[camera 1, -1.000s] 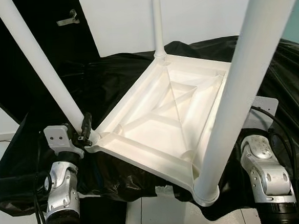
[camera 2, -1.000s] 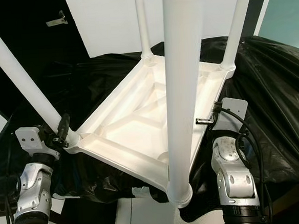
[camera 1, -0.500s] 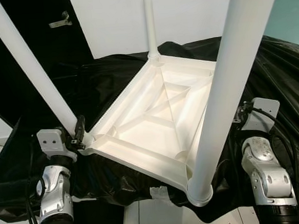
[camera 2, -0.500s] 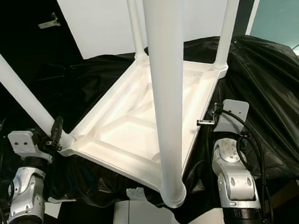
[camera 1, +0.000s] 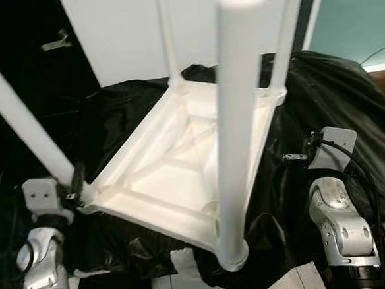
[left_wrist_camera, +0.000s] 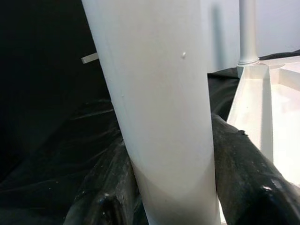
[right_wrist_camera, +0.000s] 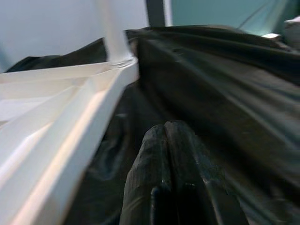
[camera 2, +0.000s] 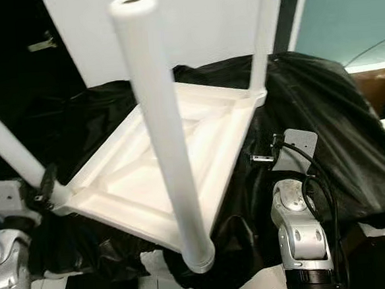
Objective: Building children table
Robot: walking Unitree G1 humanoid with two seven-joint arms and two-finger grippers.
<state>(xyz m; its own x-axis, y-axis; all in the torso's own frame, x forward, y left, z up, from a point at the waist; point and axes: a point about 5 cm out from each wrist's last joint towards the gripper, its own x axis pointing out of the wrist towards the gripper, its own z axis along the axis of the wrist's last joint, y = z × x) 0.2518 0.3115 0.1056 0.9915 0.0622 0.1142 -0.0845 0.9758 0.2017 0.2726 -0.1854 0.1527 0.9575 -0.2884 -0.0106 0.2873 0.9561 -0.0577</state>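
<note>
Left eye view: white plastic children's table [camera 1: 181,178] lies upside down on a crinkled black plastic sheet [camera 1: 348,107], ribbed underside facing up, four round white legs pointing upward. Table sits centre frame, tilted so its near corner hangs at 6 o'clock over the sheet edge. Nearest white tubular leg [camera 1: 234,122] rises from that near corner socket, open hollow end visible at 12 o'clock. Two far legs stand at 12 and 1 o'clock against a white wall panel [camera 1: 131,30]. Fourth white leg [camera 1: 20,130] slants up toward 10 o'clock from the left corner.

Left gripper [camera 1: 76,182] at 8 o'clock, at the table's left corner, clenched around the base of the slanted leg. Left wrist view confirms: black fingers [left_wrist_camera: 243,178] pressed on both sides of the thick white tube, table rim just beside.

Right gripper [camera 2: 258,157] at 3 o'clock, just beside the table's right edge, not touching it as far as I can tell. Right wrist view: the two black fingers [right_wrist_camera: 173,178] pressed together, holding nothing, hovering over the black sheet with the table's white rim near and a far leg socket beyond.

Silver right arm [camera 1: 340,223] at 4 o'clock, cable looped over it. Teal wall [camera 1: 355,14] at 2 o'clock. Pale floor [camera 1: 183,287] at 6 o'clock below the sheet.
</note>
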